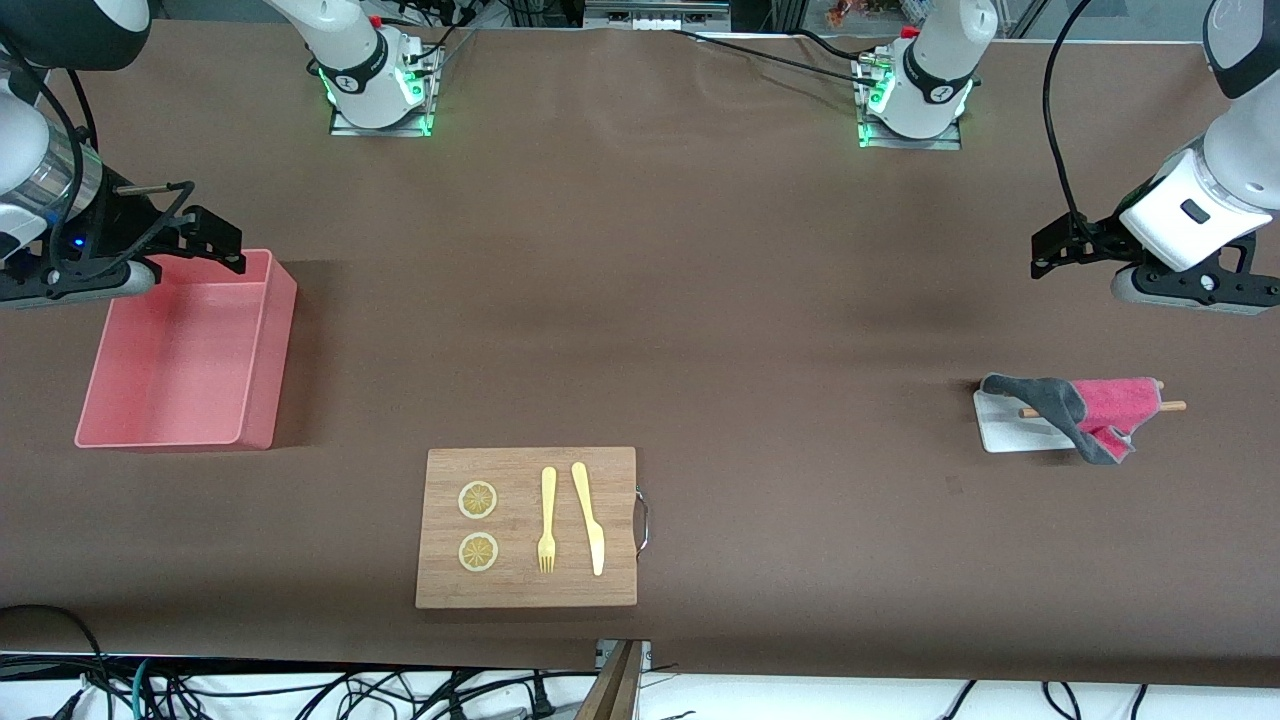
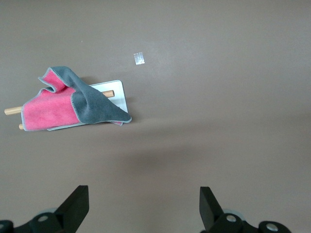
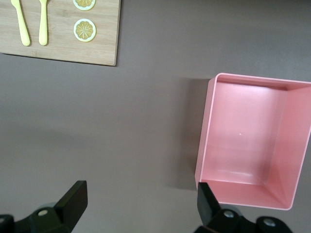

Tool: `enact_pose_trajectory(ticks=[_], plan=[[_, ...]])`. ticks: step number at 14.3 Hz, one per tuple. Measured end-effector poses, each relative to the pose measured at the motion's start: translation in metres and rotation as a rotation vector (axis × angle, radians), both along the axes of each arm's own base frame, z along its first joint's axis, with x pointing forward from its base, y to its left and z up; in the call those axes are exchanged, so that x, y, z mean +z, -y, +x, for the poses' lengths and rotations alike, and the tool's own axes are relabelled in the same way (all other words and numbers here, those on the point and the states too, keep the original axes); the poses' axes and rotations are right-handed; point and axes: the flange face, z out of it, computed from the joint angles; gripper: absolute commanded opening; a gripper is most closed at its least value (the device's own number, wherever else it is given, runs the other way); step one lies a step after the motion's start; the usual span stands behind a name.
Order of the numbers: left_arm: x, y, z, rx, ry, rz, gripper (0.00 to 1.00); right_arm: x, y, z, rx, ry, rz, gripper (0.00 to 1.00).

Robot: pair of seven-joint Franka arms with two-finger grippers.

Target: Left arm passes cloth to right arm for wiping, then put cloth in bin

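Cutting board (image 1: pixel 527 527) on brown table (image 1: pixel 700 300); both end effectors (image 2: pixel 143 206) (image 3: pixel 141 204) apart.

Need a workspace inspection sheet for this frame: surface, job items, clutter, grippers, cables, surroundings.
Surface: brown table cover, a few creases, a small pale scrap on it.
Job's things: cloth, pink and grey, draped over two wooden sticks on a small white tray, toward the left arm's end. Bin empty, toward the right arm's end.
Clutter: cutting board nearest the front camera, with two lemon slices, fork, knife.
Grippers: left gripper open, over bare table near the cloth; right gripper open, over the bin's rim.
Cables: bundles along both table edges.
Surroundings: equipment past the far table edge, white floor past the near one.
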Motion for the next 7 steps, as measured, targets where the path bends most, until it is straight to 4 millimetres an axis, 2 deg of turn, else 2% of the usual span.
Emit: enact_pose_trajectory(ticks=[7], plan=[[-0.0015,-0.0001,0.0007,0.000,-0.003,0.000,1.00,0.0000,0.0014,0.0001,-0.002,0.000,0.000,1.00]])
